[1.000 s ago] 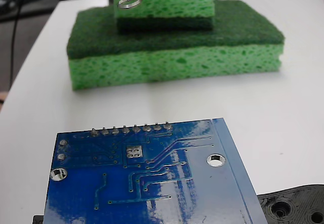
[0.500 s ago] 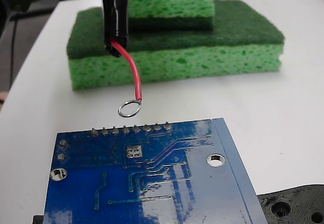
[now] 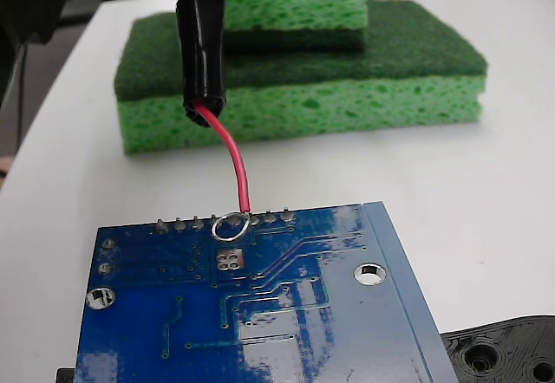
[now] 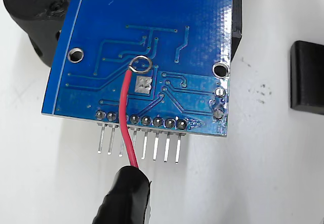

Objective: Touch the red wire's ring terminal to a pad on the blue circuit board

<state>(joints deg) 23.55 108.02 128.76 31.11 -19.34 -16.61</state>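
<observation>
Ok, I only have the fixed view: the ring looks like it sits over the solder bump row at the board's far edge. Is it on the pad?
Observer: No. In the wrist view the ring terminal shows beyond the pad, on the side away from the solder bumps, and the whole silver square is uncovered.
Operator: So the views disagree. Is it touching the board?
Observer: I cannot tell. The wrist view shows the red wire crossing the bump row; the mismatch suggests the ring hangs above the blue circuit board.
Operator: Anything nearby that I can't see?
Observer: A black block lies on the table, right of the board in the wrist view and apart from it.
</observation>
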